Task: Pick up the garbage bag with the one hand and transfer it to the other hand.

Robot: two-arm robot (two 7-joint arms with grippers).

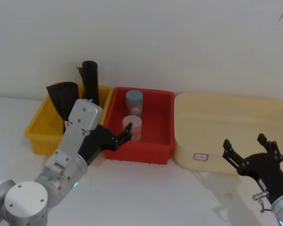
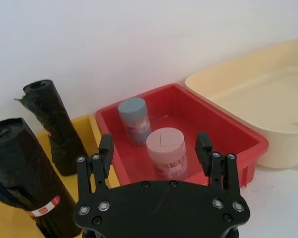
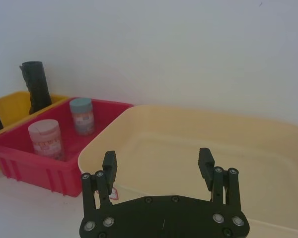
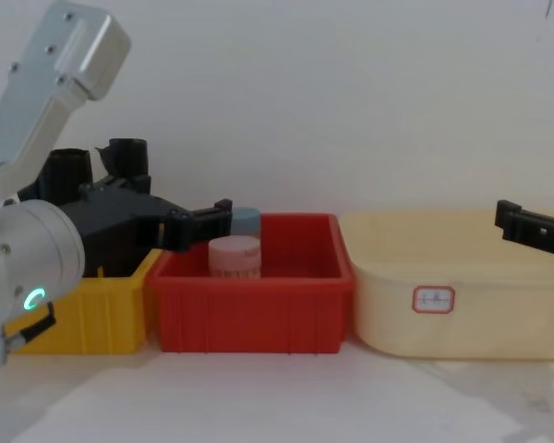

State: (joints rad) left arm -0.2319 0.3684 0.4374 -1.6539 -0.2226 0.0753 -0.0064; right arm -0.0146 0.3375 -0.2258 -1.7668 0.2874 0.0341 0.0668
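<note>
Holding, left gripper (image 2: 155,148): nothing; I read its fingers as spread wide, with a green-teal ring lit on its arm.
Left gripper position: over the near left corner of the red bin (image 1: 137,153), fingers pointing across it.
Ahead of left gripper: pink jar (image 2: 166,153) just past the fingertips and in line with the gap between them; blue-capped jar (image 2: 134,120) beyond it. Both stand upright in the red bin.
Garbage bag (image 2: 20,171): off the outer side of the left finger, apart from it, leaning in the yellow bin (image 1: 37,136); I see a white-and-red band near its lower end.
Second black roll (image 2: 54,126): beyond the garbage bag, upright, same bin.
Right gripper (image 1: 244,143): fingers spread wide, gripping nothing, at the near rim of the cream tub (image 1: 212,162), well apart from the garbage bag.
</note>
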